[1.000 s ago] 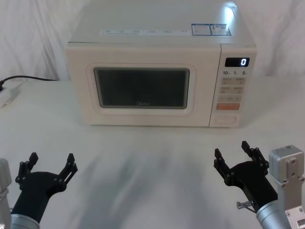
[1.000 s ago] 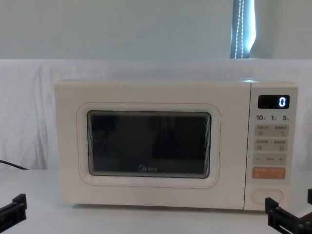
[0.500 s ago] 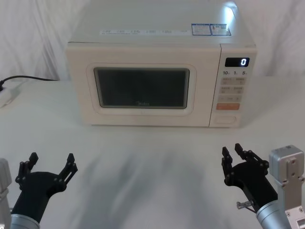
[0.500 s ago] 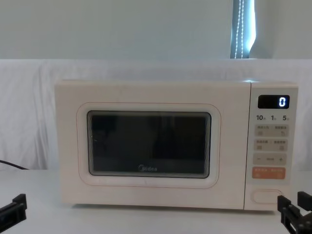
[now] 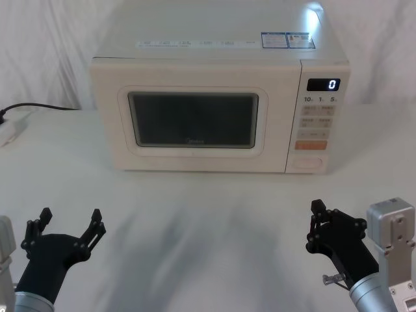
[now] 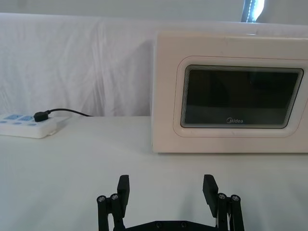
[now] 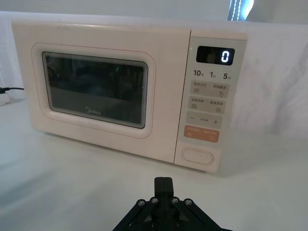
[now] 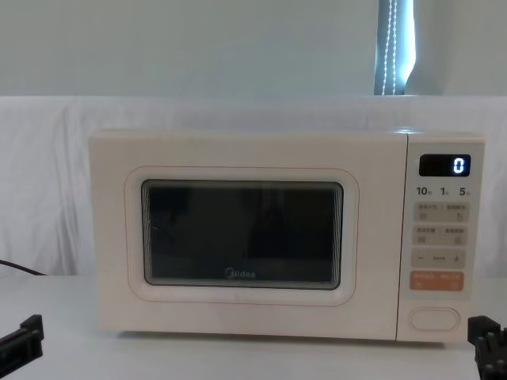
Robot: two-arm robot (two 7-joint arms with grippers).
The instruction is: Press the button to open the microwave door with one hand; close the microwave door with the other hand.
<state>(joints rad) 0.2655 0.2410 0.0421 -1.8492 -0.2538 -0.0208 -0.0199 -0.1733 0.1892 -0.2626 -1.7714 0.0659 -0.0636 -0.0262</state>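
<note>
Head view first: the white tabletop carries the microwave, whose door sits flush with the cabinet, exactly as it did a second ago. Its dark window and grey logo face the robot squarely. On the control panel at the door's 3 o'clock side, the display reads 0, unchanged from before. The button lies at the panel's 6 o'clock end, directly under the orange key, untouched; nothing is near it.

At 9 o'clock from the microwave, a black cable runs to a white power strip at the tabletop's edge.

What differs is the right gripper. A second ago its jaws stood wide apart; half a second ago they were narrower; now they have come together with nothing between them. In the right wrist view the two black fingertips meet as one block, pointing toward the panel. The gripper hangs above the tabletop at about 6 o'clock from the button, well apart from it, and has stayed in place.

The left gripper has not moved: it is parked low at 7 o'clock from the door, jaws spread wide and holding nothing, as the left wrist view confirms.
</note>
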